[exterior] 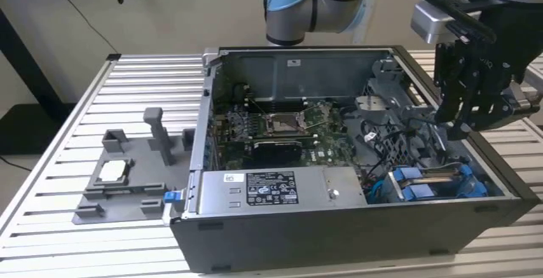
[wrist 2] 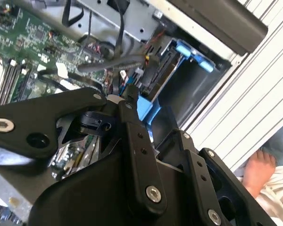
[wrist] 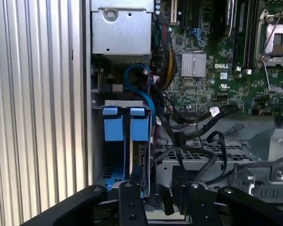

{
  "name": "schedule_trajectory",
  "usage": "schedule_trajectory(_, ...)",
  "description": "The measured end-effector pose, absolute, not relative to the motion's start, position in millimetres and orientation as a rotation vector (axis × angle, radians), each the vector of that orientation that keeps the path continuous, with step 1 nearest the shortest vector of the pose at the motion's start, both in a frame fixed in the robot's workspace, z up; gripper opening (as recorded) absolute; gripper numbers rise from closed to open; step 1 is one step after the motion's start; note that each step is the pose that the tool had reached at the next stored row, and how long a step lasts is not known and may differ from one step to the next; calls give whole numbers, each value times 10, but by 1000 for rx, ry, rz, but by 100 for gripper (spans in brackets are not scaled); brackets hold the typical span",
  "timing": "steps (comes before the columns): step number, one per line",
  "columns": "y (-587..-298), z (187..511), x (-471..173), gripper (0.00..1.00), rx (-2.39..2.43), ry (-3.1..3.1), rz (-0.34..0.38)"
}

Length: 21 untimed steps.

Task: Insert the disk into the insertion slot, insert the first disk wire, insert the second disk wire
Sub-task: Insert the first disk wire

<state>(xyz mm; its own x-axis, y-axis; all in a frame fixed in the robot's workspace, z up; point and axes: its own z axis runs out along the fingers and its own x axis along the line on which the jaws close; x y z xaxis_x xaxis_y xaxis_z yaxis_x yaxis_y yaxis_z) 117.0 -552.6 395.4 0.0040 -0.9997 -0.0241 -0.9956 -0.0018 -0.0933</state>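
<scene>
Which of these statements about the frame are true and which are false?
1. The computer case lies open on a slatted metal table. True.
2. The gripper hangs over the grey fixture beside the case. False: it hangs over the case's end at the exterior view's right, near the insertion slot.
3. Blue plastic parts show in the insertion slot. True.
4. A cooler covers the processor socket. False: the socket sits uncovered on the motherboard.
</scene>
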Motion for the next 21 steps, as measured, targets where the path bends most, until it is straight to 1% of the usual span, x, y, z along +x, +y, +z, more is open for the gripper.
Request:
schedule_trajectory(3, -5478, 3949, 1170, 40, -2147, 2137, -130)
schedule_trajectory(4, -5478, 3944, 1170, 40, -2150, 2132, -138)
schedule_trajectory(10, -5478, 3912, 1169, 40, -2225, 2062, -155)
schedule_trajectory(15, -5477, 3901, 1170, 40, -2240, 1981, -210)
schedule_trajectory(21, -5473, 3876, 1170, 40, -2249, 1982, -222)
